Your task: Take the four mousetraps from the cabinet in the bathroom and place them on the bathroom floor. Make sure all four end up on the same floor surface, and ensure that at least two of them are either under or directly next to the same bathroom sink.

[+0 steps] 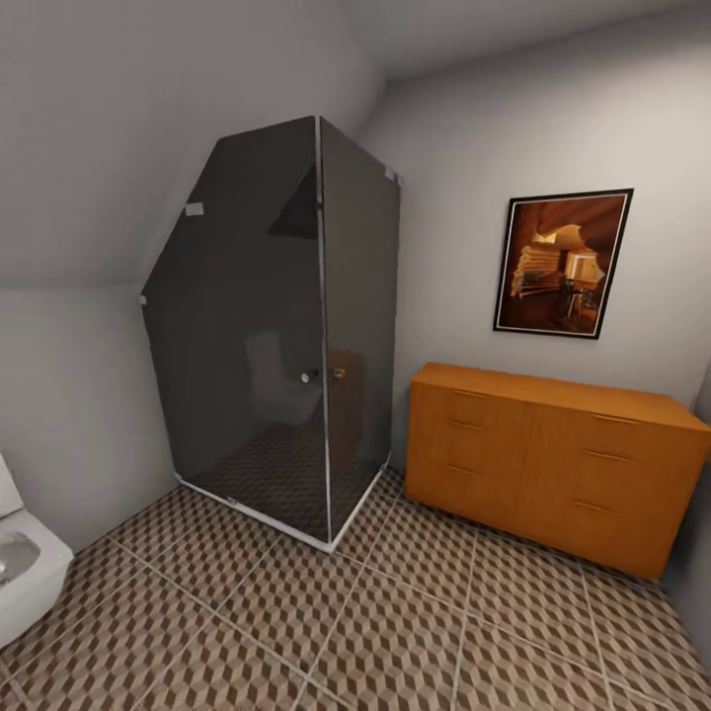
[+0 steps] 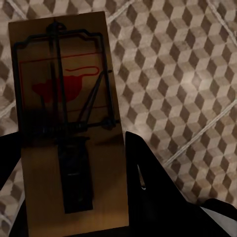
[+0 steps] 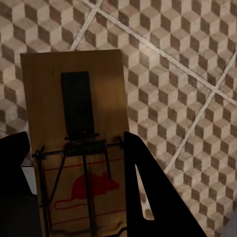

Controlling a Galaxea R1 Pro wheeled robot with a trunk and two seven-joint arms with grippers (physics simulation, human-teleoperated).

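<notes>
A flat rectangular tan wooden mousetrap [image 2: 69, 123] with a black wire spring bar and a red printed mouse sits between the dark fingers [image 2: 153, 182] of the left gripper [image 2: 74, 197], which is clamped on its lower end, so the trap is held above the bathroom floor [image 2: 182, 74] of cube-patterned brown, beige and white tiles. A second tan wooden mousetrap of the same kind [image 3: 76, 138], its red mouse print nearer the camera, is gripped the same way between the black fingers [image 3: 148, 197] of the right gripper [image 3: 79, 207], also over the patterned tiles with pale grout lines. How far either trap hangs above the tiles is hard to judge from these close views. In the head view, the low, wide orange-brown wooden cabinet [image 1: 553, 464] with flat drawer fronts stands against the right-hand wall, its drawers all closed as far as can be seen. Just beside it, in the corner, stands a tall dark smoked-glass shower enclosure [image 1: 286, 336]. Above the cabinet hangs a black-framed brown picture [image 1: 563, 262]. At the left edge, part of a white toilet [image 1: 25, 573] stands on the tiles.
</notes>
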